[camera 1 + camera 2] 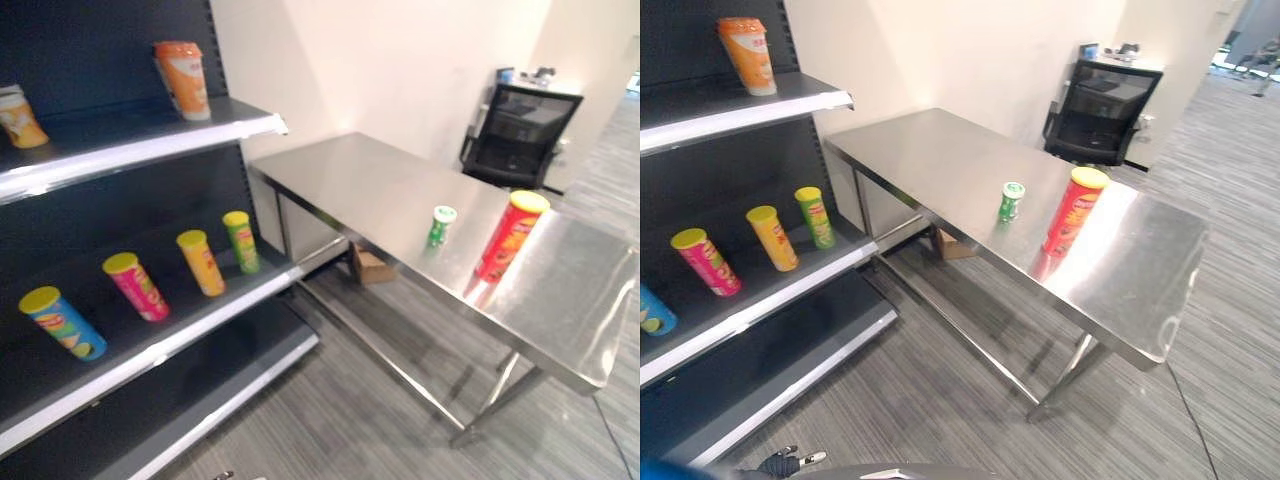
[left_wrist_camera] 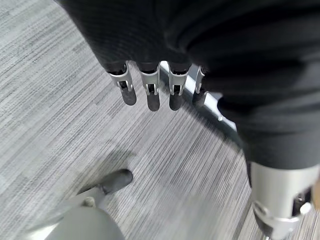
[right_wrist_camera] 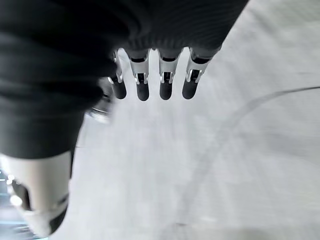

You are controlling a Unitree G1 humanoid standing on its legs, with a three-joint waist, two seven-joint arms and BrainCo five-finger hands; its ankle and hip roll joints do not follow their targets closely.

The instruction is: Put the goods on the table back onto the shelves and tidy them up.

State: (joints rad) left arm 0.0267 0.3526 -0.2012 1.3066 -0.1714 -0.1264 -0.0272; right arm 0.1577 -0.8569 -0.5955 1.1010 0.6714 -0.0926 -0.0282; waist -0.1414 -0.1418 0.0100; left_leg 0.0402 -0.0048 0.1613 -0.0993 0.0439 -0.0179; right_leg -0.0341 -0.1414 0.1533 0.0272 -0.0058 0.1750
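A tall red can with a yellow lid (image 1: 510, 235) stands upright on the steel table (image 1: 380, 185), near its front edge. A small green can with a white-green lid (image 1: 440, 227) stands just left of it. On the dark shelf unit's middle shelf (image 1: 210, 310) a blue can (image 1: 62, 322), a pink can (image 1: 135, 285), an orange can (image 1: 201, 262) and a green can (image 1: 241, 241) stand in a row. The upper shelf (image 1: 150, 145) carries an orange can (image 1: 183, 80) and another at its left end (image 1: 18, 117). My left hand (image 2: 152, 97) and right hand (image 3: 142, 85) hang over the floor, fingers straight, holding nothing.
A cardboard box (image 1: 370, 265) lies on the floor under the table. A black office chair (image 1: 520, 130) stands behind the table's far end. Grey striped floor (image 1: 330, 400) runs between the shelf unit and the table.
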